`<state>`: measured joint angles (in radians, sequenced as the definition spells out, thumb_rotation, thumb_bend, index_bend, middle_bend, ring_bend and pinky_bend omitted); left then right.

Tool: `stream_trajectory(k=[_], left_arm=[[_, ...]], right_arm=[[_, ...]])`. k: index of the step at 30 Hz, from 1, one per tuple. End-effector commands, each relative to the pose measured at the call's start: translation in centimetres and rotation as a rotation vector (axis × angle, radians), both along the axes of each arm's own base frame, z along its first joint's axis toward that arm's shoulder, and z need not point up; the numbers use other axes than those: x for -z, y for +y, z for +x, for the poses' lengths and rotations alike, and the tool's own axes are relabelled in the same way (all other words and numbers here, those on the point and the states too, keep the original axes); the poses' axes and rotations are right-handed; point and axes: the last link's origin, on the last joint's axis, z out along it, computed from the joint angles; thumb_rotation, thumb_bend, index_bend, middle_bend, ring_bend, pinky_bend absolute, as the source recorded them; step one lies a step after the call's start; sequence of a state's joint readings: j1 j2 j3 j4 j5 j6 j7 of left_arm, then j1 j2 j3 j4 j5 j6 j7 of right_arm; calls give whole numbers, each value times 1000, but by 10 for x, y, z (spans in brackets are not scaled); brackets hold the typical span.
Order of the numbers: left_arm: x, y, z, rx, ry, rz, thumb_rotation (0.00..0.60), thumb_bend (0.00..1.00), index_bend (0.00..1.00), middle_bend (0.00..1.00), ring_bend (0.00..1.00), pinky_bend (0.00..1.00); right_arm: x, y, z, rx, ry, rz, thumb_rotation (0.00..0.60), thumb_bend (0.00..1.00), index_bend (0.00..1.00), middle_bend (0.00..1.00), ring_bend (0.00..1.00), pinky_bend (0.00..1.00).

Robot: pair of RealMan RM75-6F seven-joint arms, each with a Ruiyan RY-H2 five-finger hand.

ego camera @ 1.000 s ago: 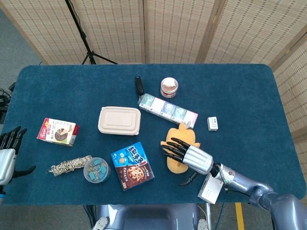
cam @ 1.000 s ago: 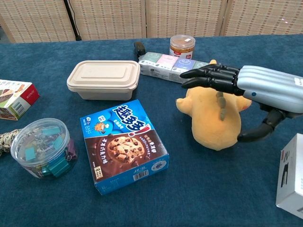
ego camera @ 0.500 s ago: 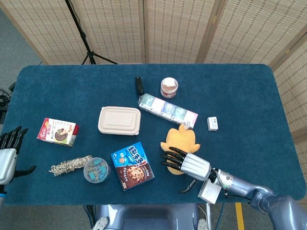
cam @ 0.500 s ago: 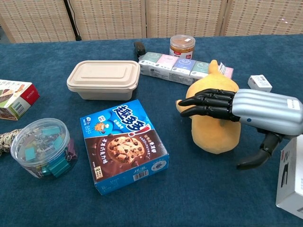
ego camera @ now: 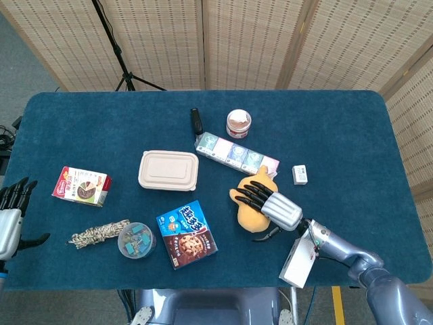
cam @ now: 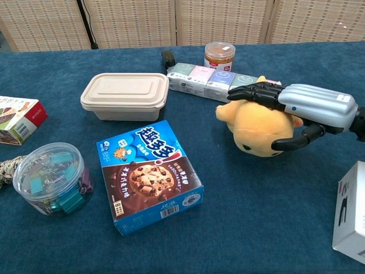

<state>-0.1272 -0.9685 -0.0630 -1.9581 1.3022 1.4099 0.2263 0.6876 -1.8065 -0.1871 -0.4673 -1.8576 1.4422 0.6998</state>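
My right hand point(cam: 296, 111) is open over the yellow plush toy point(cam: 259, 130) on the worktop point(ego camera: 352, 135); close on it next, then lift.

Right hand point(cam: 296, 114) low over the surface, palm down, dark fingers point(cam: 254, 91) stretched forward and slightly spread, thumb curled underneath; silver forearm running back toward the lower right. Left hand point(ego camera: 9, 217) at the far left edge, fingers apart, holding nothing.
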Motion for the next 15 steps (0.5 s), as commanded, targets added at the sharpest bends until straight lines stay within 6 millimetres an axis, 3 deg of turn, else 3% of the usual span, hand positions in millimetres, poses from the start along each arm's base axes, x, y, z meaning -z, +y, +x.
stream_trajectory(k=[1, 15], left_arm=[[0, 0, 0, 1, 1, -1, 600, 0, 0, 0, 0, 0], [0, 0, 0, -3, 1, 0, 600, 0, 0, 0, 0, 0]], right_arm=[[-2, -5, -1, 26, -14, -3, 0, 0, 0, 0, 0, 0], [-9, -21, -11, 169, -59, 17, 0, 0, 0, 0, 0, 0]])
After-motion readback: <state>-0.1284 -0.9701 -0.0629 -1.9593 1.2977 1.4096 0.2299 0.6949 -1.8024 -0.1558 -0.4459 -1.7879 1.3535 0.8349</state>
